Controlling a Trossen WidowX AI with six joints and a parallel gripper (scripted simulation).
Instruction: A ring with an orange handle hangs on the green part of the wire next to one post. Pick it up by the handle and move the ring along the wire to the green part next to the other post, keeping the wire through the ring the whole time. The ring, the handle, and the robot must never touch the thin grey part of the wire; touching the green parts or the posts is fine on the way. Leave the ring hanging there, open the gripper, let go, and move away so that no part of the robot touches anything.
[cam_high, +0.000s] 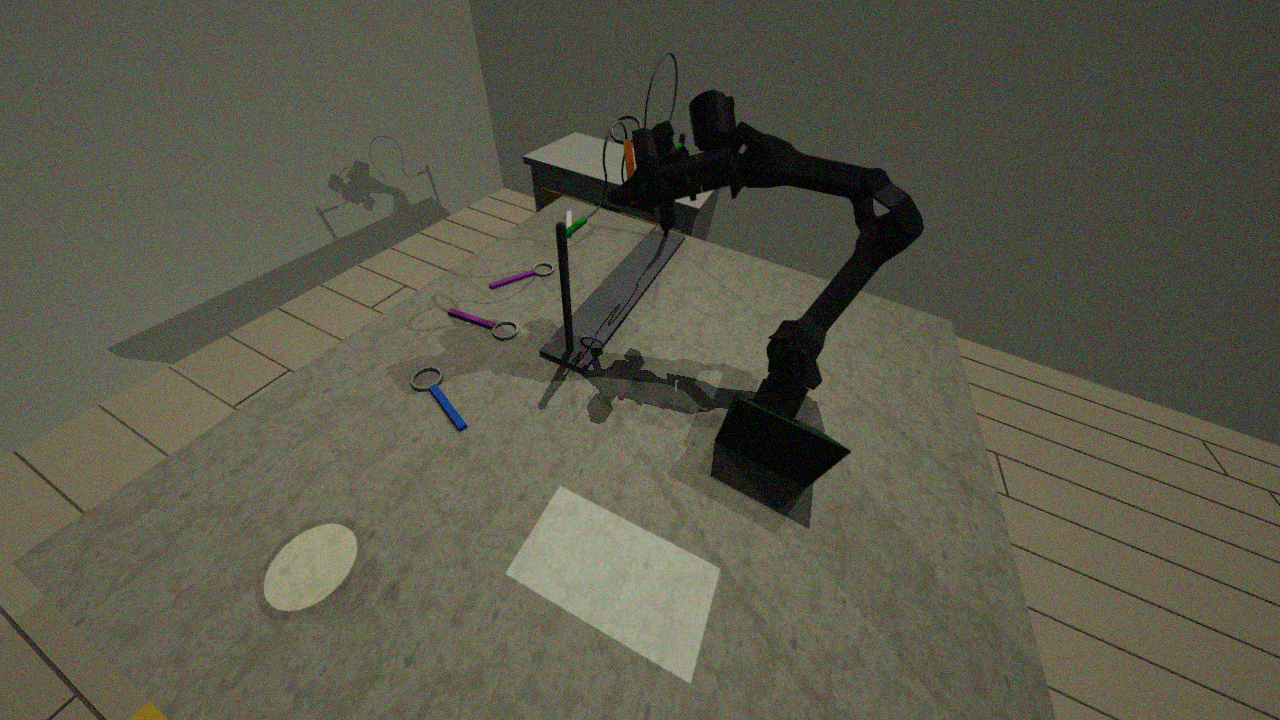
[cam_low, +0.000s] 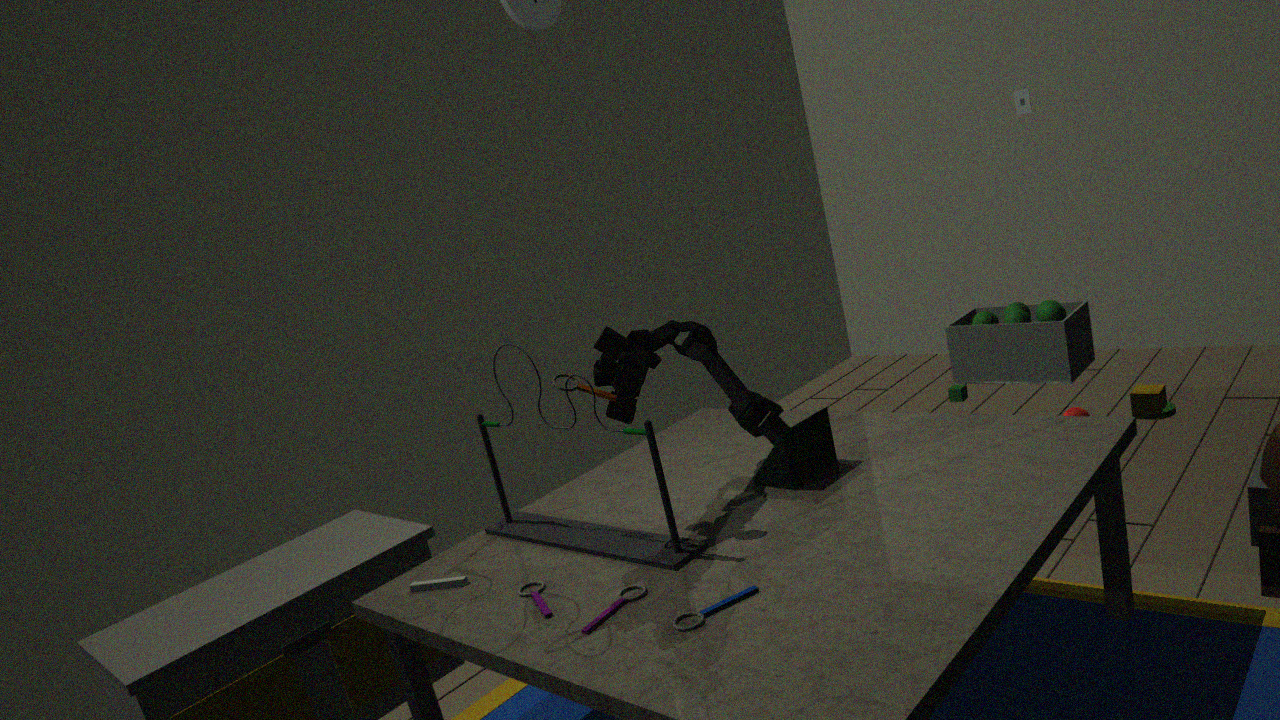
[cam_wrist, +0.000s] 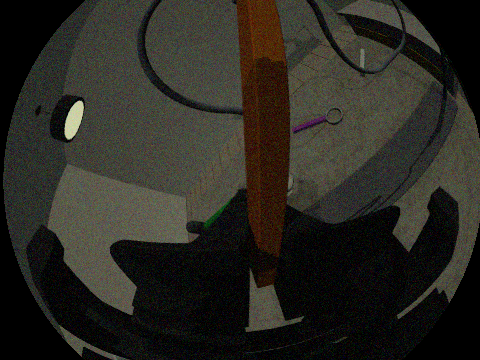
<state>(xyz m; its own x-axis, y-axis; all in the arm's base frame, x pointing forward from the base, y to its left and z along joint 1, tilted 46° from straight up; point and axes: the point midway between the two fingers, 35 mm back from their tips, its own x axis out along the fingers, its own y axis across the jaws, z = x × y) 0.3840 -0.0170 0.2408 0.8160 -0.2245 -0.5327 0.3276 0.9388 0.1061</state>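
Note:
My gripper (cam_high: 630, 181) (cam_low: 618, 399) (cam_wrist: 248, 195) is shut on the orange handle (cam_high: 629, 154) (cam_low: 595, 391) (cam_wrist: 265, 120), which stands out beyond the fingers. The ring (cam_low: 558, 377) is at the small hump of the wire nearer the near post (cam_high: 564, 286) (cam_low: 662, 488), high above the base. I cannot tell how much space lies between ring and wire; the wrist view cuts the ring off. The near green part (cam_high: 576, 226) (cam_low: 633, 431) is below the hump. The far green part (cam_low: 490, 424) is beside the far post (cam_low: 494, 470), beyond the tall wire loop (cam_high: 674, 80) (cam_low: 508, 345).
The grey base (cam_high: 626, 282) (cam_low: 581, 534) carries both posts. Two magenta-handled rings (cam_high: 512, 278) (cam_high: 471, 317), a blue-handled ring (cam_high: 447, 407) (cam_low: 729, 600) and a white bar (cam_low: 438, 583) lie on the table. A low cabinet (cam_low: 268, 582) stands beyond the table.

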